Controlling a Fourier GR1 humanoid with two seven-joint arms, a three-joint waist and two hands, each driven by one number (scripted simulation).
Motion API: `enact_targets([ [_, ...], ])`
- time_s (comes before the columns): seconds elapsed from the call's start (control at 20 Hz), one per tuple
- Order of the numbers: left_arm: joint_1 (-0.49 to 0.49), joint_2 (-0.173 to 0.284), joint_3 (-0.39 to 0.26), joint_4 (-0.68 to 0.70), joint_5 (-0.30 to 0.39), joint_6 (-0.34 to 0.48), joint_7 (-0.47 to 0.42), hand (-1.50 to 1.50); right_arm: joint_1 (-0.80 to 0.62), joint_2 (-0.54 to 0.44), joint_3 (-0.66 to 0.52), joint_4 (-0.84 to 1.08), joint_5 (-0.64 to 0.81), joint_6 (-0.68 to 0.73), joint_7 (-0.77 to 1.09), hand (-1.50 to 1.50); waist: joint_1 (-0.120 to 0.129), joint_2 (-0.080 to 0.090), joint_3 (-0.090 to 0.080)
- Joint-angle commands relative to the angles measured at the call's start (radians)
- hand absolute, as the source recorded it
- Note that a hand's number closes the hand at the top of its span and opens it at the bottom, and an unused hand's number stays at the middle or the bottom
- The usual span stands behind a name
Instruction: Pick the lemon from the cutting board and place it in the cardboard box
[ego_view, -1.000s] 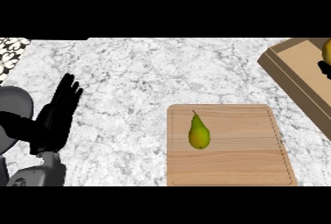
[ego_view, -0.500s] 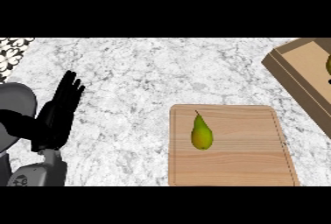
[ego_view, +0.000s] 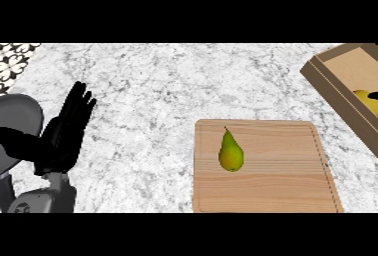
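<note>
- The left hand (ego_view: 65, 131) rests at the left edge, fingers straight and spread upward, holding nothing.
- The lemon (ego_view: 365, 98) already lies in the cardboard box (ego_view: 329, 75), far right of that hand, partly hidden.
- A pear (ego_view: 230, 152) lies on the cutting board (ego_view: 288, 185), between hand and box.

Probably a kitchen: marble counter (ego_view: 184, 85) with wooden cutting board (ego_view: 273, 185).

Even, bright, diffuse light. Marble counter (ego_view: 170, 95) without glare. Shadows faint; darker inside box (ego_view: 347, 85) at far right. No blur, no edge distortion.
</note>
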Motion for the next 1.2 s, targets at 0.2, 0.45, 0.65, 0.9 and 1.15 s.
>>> enact_targets([
  [0.2, -0.022, 0.007, 0.014, 0.018, 0.003, 0.009, 0.02, 0.0, -0.097, 0.005, -0.225, 0.045, -0.262, -0.055, -0.224, -1.5, -0.017, -0.005, 0.0],
  [0.45, -0.019, 0.014, 0.026, 0.021, 0.006, 0.006, 0.012, 0.0, -0.155, -0.014, -0.361, 0.132, -0.427, 0.113, -0.178, -1.5, -0.03, -0.007, -0.001],
  [0.65, -0.003, -0.003, 0.005, 0.011, -0.018, 0.022, -0.001, 0.0, -0.171, -0.082, -0.471, 0.182, -0.55, 0.237, -0.148, -1.5, -0.036, -0.011, -0.001],
  [0.9, -0.028, 0.0, 0.024, 0.023, 0.003, 0.02, 0.005, 0.0, -0.134, -0.14, -0.532, 0.265, -0.62, 0.275, -0.173, -1.5, -0.025, -0.006, -0.001],
  [1.15, 0.016, 0.004, -0.001, -0.009, -0.008, 0.0, 0.002, 0.0, -0.075, -0.163, -0.563, 0.31, -0.655, 0.229, -0.279, -1.5, -0.013, -0.003, -0.001],
])
